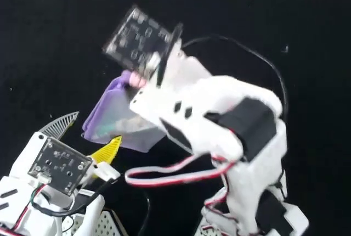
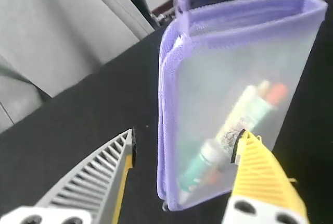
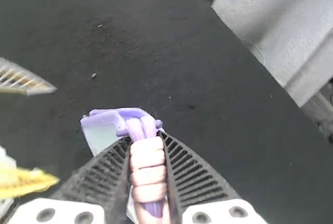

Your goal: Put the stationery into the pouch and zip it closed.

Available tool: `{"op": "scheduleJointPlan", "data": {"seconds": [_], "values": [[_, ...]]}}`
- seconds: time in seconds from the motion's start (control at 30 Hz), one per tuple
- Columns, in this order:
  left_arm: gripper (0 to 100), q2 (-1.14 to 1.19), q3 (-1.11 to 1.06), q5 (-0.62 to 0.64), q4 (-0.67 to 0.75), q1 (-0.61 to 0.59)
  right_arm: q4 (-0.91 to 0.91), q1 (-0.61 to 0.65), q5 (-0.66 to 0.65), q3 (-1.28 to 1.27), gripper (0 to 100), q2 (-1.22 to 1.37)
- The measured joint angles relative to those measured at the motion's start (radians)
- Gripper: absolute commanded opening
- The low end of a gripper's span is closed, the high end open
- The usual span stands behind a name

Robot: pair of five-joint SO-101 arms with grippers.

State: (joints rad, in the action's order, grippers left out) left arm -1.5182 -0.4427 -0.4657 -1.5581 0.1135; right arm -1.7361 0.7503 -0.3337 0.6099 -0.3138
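Note:
The pouch (image 1: 118,118) is translucent with purple edging and hangs from my right gripper above the table, left of its middle. Inside it I see several pens (image 2: 234,125) through the wall of the pouch (image 2: 244,67). My right gripper (image 1: 143,77) is over its far end, shut on the pink and purple zip pull (image 3: 146,161); a corner of the pouch (image 3: 104,127) shows just beyond the dark fingers (image 3: 101,174) of the right gripper (image 3: 145,139). My left gripper (image 2: 182,151) is open at the near end, its grey finger (image 2: 99,177) beside the pouch and its yellow finger (image 2: 260,177) against the wall. From above, the left gripper (image 1: 85,137) straddles the pouch's near corner.
A black cloth (image 1: 307,82) covers the table. A black cable (image 1: 247,46) loops behind the right arm, and red and white wires (image 1: 170,173) hang at its base. Grey upholstery (image 2: 62,31) lies beyond the table's far edge.

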Motion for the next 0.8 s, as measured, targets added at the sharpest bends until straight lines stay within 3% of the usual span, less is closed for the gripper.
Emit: {"op": "scheduleJointPlan", "data": {"seconds": [0.43,0.6,0.8], "values": [[31,0.000,-0.028,-0.048,0.015,0.014,0.000,0.060,-0.032,-0.150,1.1,-0.166],[31,0.000,-0.120,-0.048,0.020,0.140,0.000,0.061,-0.032,-0.184,1.1,-0.196],[31,0.000,-0.167,-0.048,0.089,0.190,0.000,0.061,-0.032,-0.207,1.1,-0.210]]}}
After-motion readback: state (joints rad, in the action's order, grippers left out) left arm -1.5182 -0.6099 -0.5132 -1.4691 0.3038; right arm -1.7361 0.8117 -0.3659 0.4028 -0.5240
